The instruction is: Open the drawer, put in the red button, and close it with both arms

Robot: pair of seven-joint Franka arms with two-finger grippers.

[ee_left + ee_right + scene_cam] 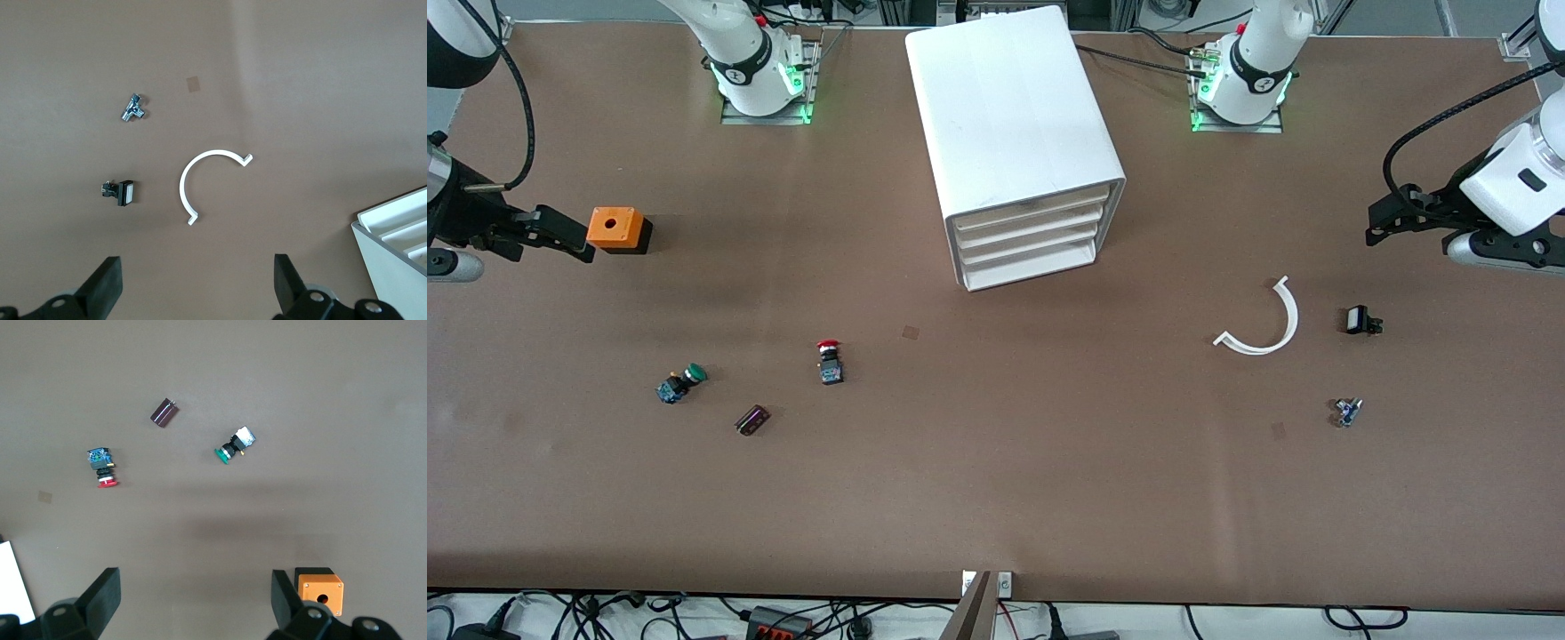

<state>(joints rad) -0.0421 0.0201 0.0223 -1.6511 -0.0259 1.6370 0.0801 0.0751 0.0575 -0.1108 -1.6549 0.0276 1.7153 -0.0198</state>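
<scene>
Cabinet [1014, 133] drawers all shut, red button [830, 362] on table toward right arm's end; left gripper [193, 293] and right gripper [193, 610] agape, aloft; best hook one drawer [1024, 238] squarely first.

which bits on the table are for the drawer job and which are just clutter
Job: drawer in the white cabinet; red button.
Clutter: green button, orange box, dark cylinder, white curved strip, small black switch, tiny metal fitting.
</scene>
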